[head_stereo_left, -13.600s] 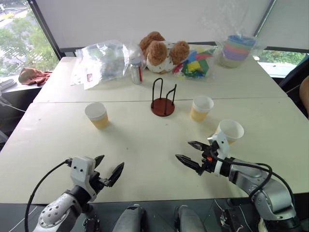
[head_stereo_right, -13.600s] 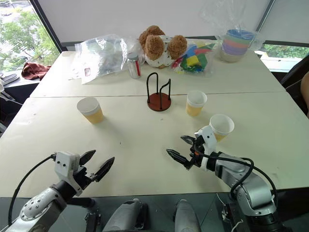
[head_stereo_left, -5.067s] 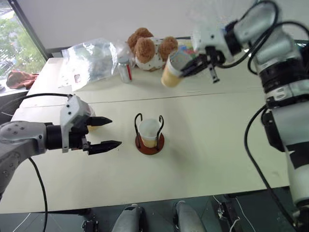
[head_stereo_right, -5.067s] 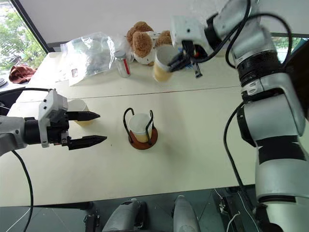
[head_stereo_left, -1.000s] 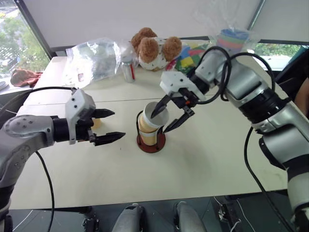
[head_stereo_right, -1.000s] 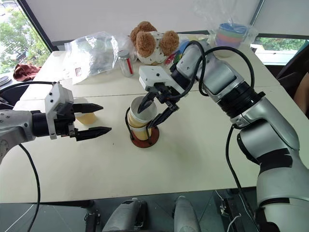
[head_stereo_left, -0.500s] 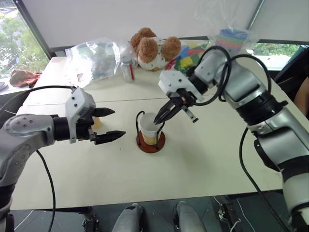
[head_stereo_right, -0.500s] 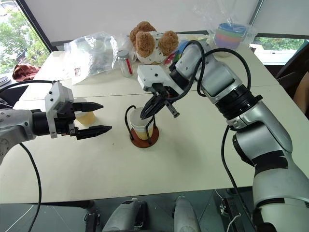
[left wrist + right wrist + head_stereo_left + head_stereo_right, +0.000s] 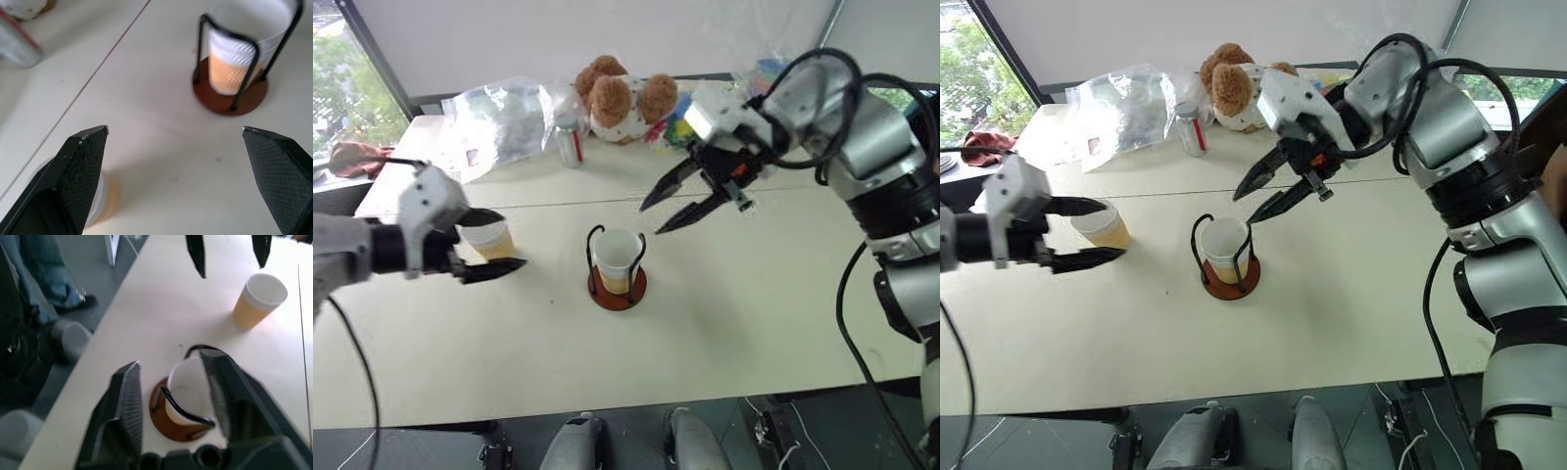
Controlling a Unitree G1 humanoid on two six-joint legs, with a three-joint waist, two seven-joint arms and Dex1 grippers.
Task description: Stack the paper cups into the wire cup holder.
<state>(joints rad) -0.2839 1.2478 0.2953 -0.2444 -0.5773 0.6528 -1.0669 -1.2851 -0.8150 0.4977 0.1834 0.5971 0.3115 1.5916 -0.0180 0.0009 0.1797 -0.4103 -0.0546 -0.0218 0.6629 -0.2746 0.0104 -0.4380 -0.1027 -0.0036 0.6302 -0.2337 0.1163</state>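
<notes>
The wire cup holder [image 9: 618, 285] stands mid-table with paper cups [image 9: 616, 258] nested inside its black loops. A third paper cup [image 9: 488, 236] stands on the table to its left. My left gripper [image 9: 492, 241] is open, hovering at that cup. The two fingers frame the cup in the head views, while in the left wrist view the cup [image 9: 106, 200] sits half hidden behind one finger. My right gripper [image 9: 674, 205] is open and empty in the air, above and to the right of the holder [image 9: 182, 420].
Along the far side sit a teddy bear [image 9: 617, 98], a crumpled clear bag [image 9: 504, 117], a small bottle [image 9: 569, 147] and colourful items [image 9: 677, 129]. A red cloth [image 9: 357, 157] lies off the far left corner. A person's leg [image 9: 29, 269] stands beside the table.
My right gripper, shut inside the cups half a second ago, has opened and lifted up and to the right. The top cup sits lower than a second ago. My left gripper moved left to the loose cup.
</notes>
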